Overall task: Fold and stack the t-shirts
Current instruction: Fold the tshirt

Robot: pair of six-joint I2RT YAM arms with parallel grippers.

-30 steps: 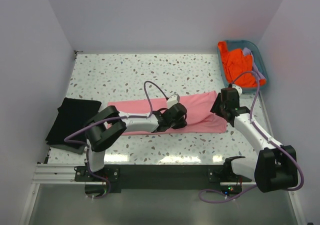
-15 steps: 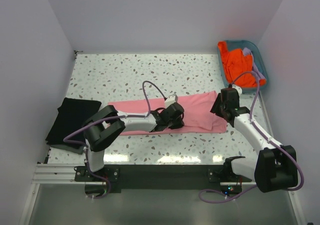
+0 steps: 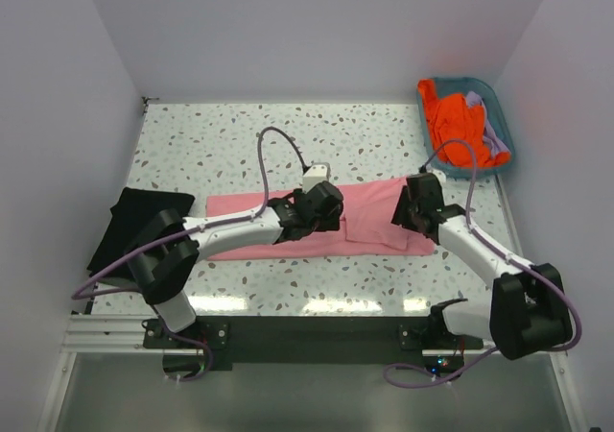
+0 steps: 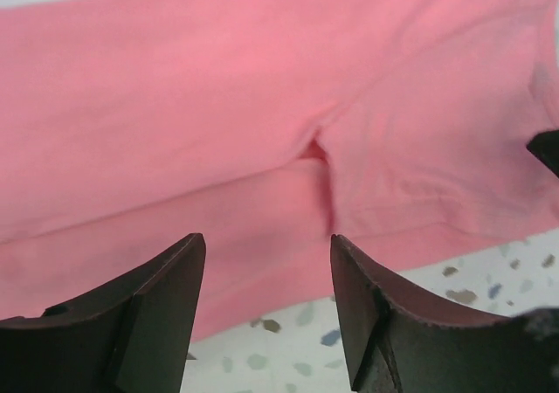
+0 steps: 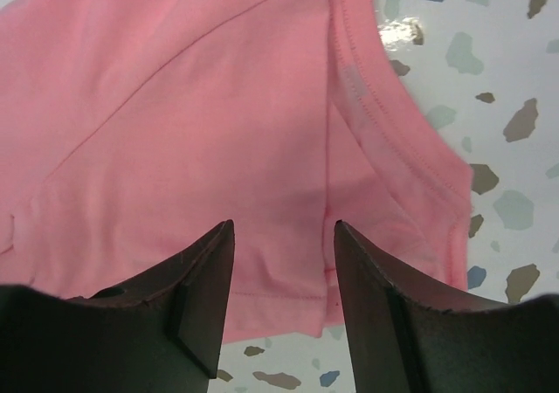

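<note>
From above: a salmon-pink t-shirt (image 3: 369,223) of soft fabric, narrowed into a long band and lying flat across the middle of the speckled white table (image 3: 240,144). Left gripper (image 3: 331,211) low over the band's middle, right gripper (image 3: 405,211) low over its right end. At the table's left edge, a black fabric t-shirt (image 3: 139,226), apparently folded already. At the far right corner, a teal plastic basket (image 3: 506,125) holding a bright orange t-shirt (image 3: 456,125) and a pale lavender t-shirt (image 3: 493,139).

From the left wrist: left gripper (image 4: 266,244) spread wide, nothing between the fingers, just above the pink cloth where a tucked sleeve makes a small crease.

From the right wrist: right gripper (image 5: 284,227) likewise parted and empty, poised over the stitched hem close to the band's corner, bare table beyond it.

Judged step: partway through folding the pink tee, lengthwise folds done, crosswise fold not yet made. Next move probably calls for pinching the right end through all its layers and carrying it over toward the left, keeping the edges square, then setting the result on the black one.

Count: four t-shirts, one of each colour; one basket; two grippers.
</note>
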